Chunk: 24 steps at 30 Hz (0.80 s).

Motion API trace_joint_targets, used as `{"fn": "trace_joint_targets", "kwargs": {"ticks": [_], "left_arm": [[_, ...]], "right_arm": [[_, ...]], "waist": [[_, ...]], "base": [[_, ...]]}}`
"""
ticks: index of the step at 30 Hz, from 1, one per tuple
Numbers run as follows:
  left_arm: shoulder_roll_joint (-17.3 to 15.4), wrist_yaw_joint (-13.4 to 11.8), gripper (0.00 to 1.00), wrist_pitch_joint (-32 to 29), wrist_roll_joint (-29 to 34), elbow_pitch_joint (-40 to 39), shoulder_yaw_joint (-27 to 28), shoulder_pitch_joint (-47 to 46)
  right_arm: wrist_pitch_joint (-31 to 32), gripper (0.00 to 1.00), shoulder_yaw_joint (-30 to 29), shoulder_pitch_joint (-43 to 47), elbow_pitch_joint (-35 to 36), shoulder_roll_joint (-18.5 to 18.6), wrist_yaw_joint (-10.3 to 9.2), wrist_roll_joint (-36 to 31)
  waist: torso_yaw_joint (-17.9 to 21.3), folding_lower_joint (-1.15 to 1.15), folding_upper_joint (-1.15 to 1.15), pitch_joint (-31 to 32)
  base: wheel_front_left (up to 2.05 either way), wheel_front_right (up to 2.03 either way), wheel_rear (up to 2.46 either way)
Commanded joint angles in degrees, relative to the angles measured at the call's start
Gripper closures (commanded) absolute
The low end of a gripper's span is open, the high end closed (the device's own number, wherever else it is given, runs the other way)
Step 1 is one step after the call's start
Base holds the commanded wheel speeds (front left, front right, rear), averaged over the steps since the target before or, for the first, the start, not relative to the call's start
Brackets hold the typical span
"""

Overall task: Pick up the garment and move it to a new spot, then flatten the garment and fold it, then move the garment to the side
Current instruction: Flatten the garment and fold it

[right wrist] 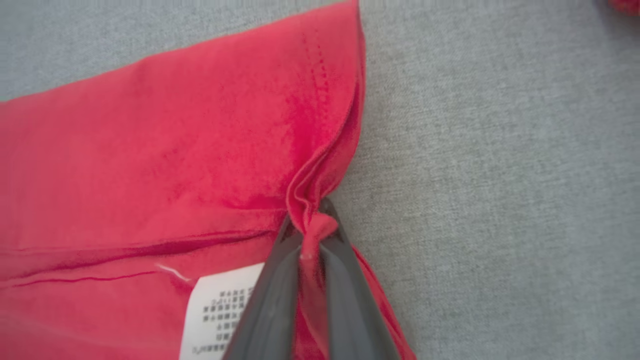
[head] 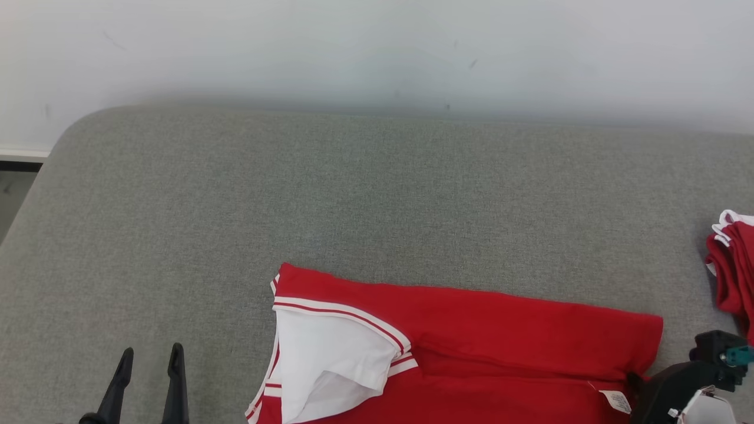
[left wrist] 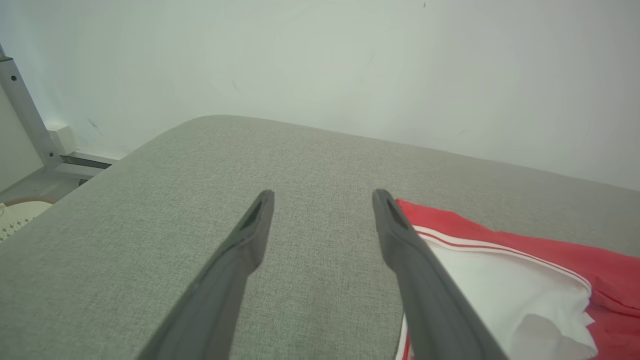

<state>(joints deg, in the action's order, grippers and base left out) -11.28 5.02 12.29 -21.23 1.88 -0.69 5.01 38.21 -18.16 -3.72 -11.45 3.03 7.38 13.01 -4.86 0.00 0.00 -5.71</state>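
Two jaws, one grip: the right jaws pinch the red garment point(head: 500, 330) at the counter's point(head: 235, 194) near edge.

Spread from the middle of that edge toward the near right corner, the garment is clamped on a bunched fold of its right-hand hem, just beside the care label point(right wrist: 215, 310). The bite looks small, so a slow lift probably suits, watching that every layer comes along. The left jaws stand wide over bare grey cloth just left of the white striped panel point(head: 330, 353); taking that end too would likely keep the cloth level. A pale wall point(head: 377, 47) backs the far edge, a second red heap point(head: 733, 271) sits at the right edge, and a metal frame point(left wrist: 22, 105) stands beyond the far left corner.
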Motion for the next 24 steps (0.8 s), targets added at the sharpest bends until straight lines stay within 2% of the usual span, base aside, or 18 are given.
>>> {"fn": "trace_joint_targets", "kwargs": {"ticks": [1, 8, 16, 21, 24], "left_arm": [[-0.1, -0.5, 0.00, -0.5, -0.6, -0.4, 0.3, 1.1], [-0.3, -1.5, 0.00, -1.3, -1.1, -1.9, 0.7, 2.6], [-0.1, -1.8, 0.00, -1.6, -1.6, -2.8, 0.2, 3.6], [-0.2, -1.9, 0.00, -1.5, -1.5, -2.9, 0.1, 3.3], [-0.3, -2.0, 0.00, -1.6, -1.7, -2.8, 0.1, 3.1]], "right_arm": [[-1.0, 1.00, -1.4, 0.0, 0.8, -0.1, 0.19, -0.3], [-2.7, 1.00, -9.5, 1.2, 5.5, -0.1, 0.13, -3.1], [-1.5, 1.00, -18.7, 2.5, 13.9, -0.1, 0.13, -5.9], [-0.5, 1.00, -21.2, 2.5, 16.6, -0.1, 0.13, -7.4], [0.3, 1.00, -19.2, 2.4, 17.3, -0.2, 0.13, -5.8]], "waist": [[0.3, 0.00, 0.00, 0.7], [1.1, 0.00, 0.00, 1.7], [2.2, 0.00, 0.00, 1.6], [2.5, 0.00, 0.00, 1.4], [2.7, 0.00, 0.00, 1.4]], "base": [[0.00, 0.00, 0.00], [0.00, 0.00, 0.00], [0.00, 0.00, 0.00], [0.00, 0.00, 0.00], [0.00, 0.00, 0.00]]}}
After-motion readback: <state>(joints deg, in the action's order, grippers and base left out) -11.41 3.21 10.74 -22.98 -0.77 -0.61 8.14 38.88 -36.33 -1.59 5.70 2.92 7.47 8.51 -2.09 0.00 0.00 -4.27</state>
